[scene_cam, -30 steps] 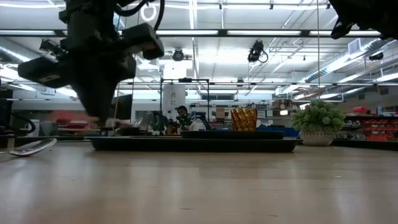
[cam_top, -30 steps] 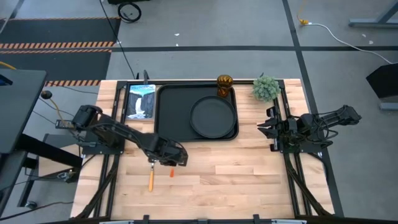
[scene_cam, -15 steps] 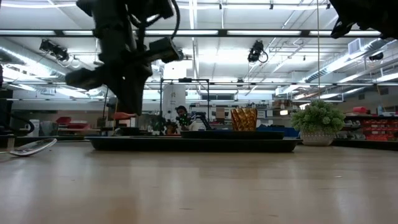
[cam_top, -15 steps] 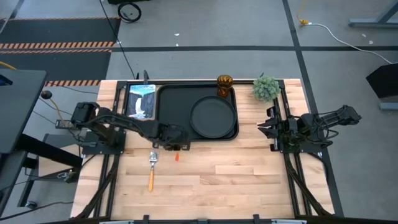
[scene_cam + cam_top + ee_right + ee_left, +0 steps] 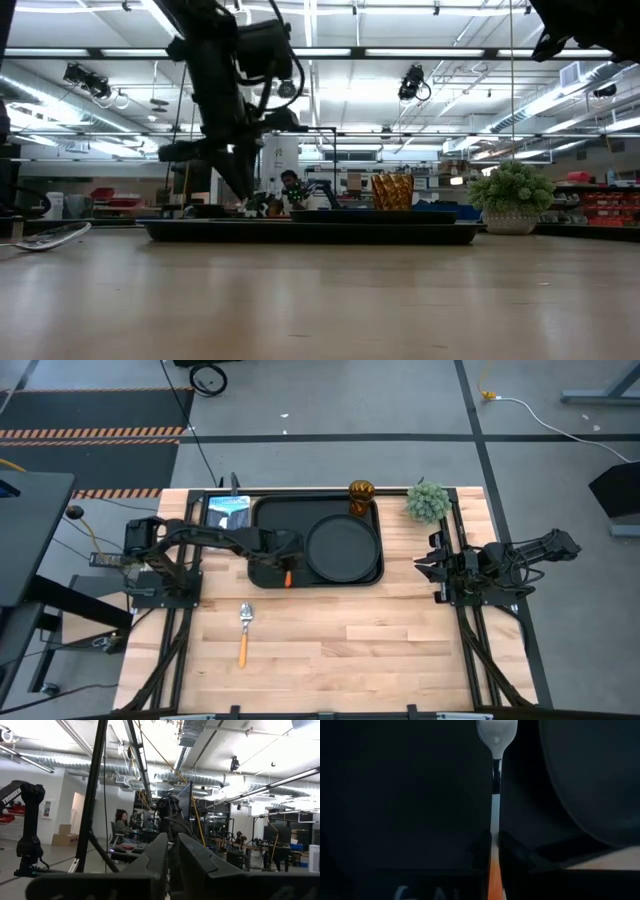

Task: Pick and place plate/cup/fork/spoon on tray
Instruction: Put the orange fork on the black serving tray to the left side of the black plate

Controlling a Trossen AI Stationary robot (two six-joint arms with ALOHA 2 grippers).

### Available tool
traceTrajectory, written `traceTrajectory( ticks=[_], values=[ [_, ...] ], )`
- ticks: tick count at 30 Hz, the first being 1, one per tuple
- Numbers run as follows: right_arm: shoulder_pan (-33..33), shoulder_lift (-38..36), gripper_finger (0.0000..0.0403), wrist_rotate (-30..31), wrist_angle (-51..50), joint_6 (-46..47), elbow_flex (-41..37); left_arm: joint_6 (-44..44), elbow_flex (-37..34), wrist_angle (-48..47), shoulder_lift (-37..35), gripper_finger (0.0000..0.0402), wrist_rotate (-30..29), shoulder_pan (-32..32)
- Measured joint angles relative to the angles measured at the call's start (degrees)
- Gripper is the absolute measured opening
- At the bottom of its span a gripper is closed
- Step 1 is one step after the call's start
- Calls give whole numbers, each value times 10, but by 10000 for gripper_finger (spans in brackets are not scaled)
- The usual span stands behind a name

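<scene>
Holding the fork [image 5: 494, 820] by its orange handle, left gripper [image 5: 286, 572] pinched shut, hovers over the tray [image 5: 270, 520] beside the plate [image 5: 343, 547]. Best lowered flat before release. Right gripper [image 5: 432, 567] parked, fingers nearly touching, empty.

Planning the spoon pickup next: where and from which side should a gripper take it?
The spoon lies flat and alone on the table, handle pointing away from the tray. Probably grip the yellow-orange handle near mid-length, coming straight down from above with fingers across it.

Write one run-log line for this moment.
left gripper: shut on fork, over tray | spoon: on table | right gripper: waiting
</scene>
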Motion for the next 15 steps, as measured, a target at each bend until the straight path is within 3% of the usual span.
traceTrajectory(
  ticks=[15],
  values=[
    [0, 0, 50, 0, 1, 0, 0, 51, 0, 47, 39, 32, 31, 84]
  ],
)
